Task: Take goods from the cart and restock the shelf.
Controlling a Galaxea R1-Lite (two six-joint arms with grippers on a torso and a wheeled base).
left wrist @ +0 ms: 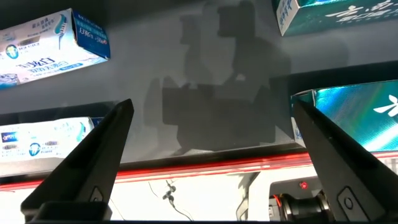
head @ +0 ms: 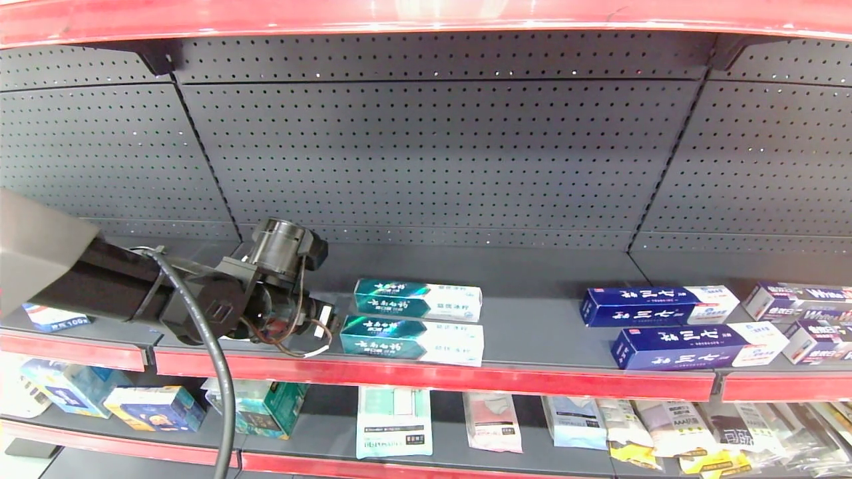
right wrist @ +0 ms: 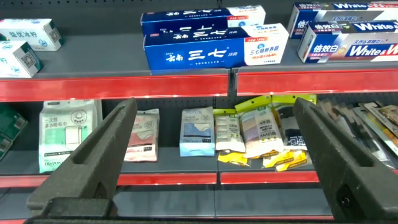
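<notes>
Grey pegboard shelf (head: 532, 279) with a red front lip. Landmark is the front teal toothpaste box (head: 413, 340), lying flat along that lip, long side out, teal foil with a white right end. A second teal box (head: 418, 300) lies just behind it, parallel, same look.

Well to the landmark's right are two dark blue toothpaste boxes (head: 659, 305), one behind the other, and purple-white boxes (head: 799, 299) past those. Far to its left a small white-blue box (head: 50, 316) is half hidden by the left arm. On the shelf below the landmark there is a white-green packet (head: 393, 422), plus a green carton (head: 266, 406) and a blue-yellow carton (head: 154, 407) further left.

The left end effector (left wrist: 212, 106) sits just beside the landmark's left end, over bare shelf, fingers apart with nothing between them. Contact with the box is unclear. A black cable (head: 213, 346) drapes off the arm.

The right end effector (right wrist: 214, 102) is also spread and empty, facing the blue boxes.
</notes>
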